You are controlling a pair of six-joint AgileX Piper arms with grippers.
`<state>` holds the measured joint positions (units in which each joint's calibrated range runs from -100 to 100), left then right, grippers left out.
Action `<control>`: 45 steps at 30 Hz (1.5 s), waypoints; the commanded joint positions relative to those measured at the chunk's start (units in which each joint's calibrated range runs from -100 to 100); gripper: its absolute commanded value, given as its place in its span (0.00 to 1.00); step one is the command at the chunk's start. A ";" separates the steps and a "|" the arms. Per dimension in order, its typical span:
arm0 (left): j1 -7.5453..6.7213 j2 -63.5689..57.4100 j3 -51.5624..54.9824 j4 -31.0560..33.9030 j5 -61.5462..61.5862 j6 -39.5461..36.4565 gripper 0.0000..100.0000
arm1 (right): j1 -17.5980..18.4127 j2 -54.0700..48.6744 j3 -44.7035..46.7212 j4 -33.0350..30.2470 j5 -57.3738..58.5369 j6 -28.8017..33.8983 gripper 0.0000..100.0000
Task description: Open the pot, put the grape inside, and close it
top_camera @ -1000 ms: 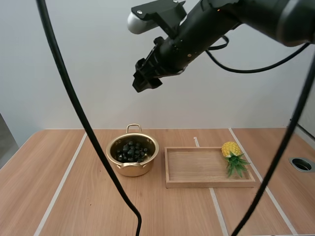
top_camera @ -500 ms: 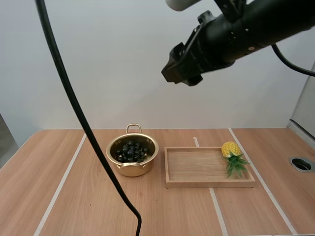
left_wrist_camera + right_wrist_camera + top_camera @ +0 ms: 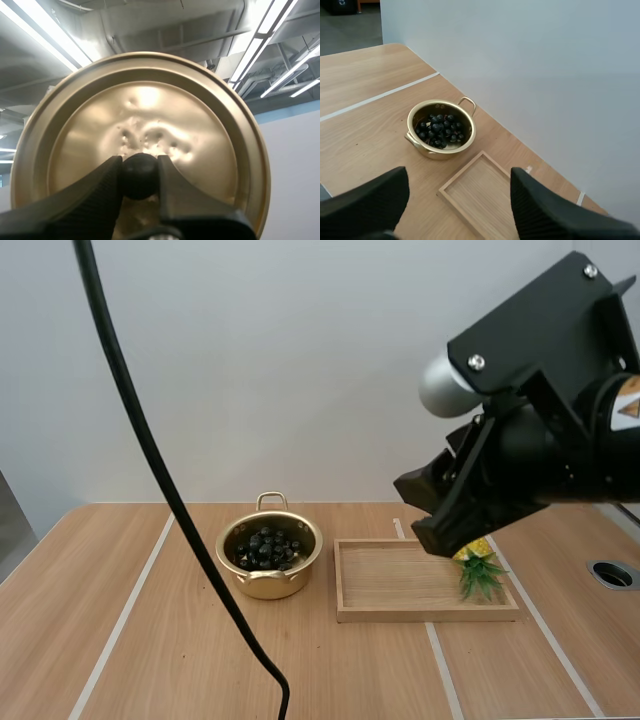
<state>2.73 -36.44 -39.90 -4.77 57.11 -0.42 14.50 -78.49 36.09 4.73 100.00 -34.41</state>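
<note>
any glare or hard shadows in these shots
Left wrist view: a bright glare patch on the dented lid that the left claw pinches. High view: even light, only faint shadows under the pot and tray.

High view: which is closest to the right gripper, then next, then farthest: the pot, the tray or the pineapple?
From the right gripper:
1. Pineapple, peeking out just under its tips, at the tray's right end.
2. Wooden tray, stretching leftward beneath it.
3. Pot, farthest, left of the tray.
</note>
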 commanded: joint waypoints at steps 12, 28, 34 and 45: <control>0.02 1.96 -0.29 -0.06 28.26 -0.21 0.00 | -0.18 -5.69 1.31 -0.65 0.00 4.21 0.00; 0.02 8.32 6.93 -2.51 42.89 5.90 0.00 | -0.18 -5.69 1.31 -0.41 0.00 4.21 0.00; 0.02 7.90 19.67 -5.03 42.89 8.98 0.00 | -0.18 -5.69 1.31 -0.41 0.00 4.21 0.00; 0.02 8.18 43.99 -5.74 42.89 13.28 0.00 | -0.18 -5.69 1.31 -0.41 0.00 4.21 0.00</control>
<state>2.73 -28.22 0.07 -9.45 100.00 12.05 14.50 -83.73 37.34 4.31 100.00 -30.35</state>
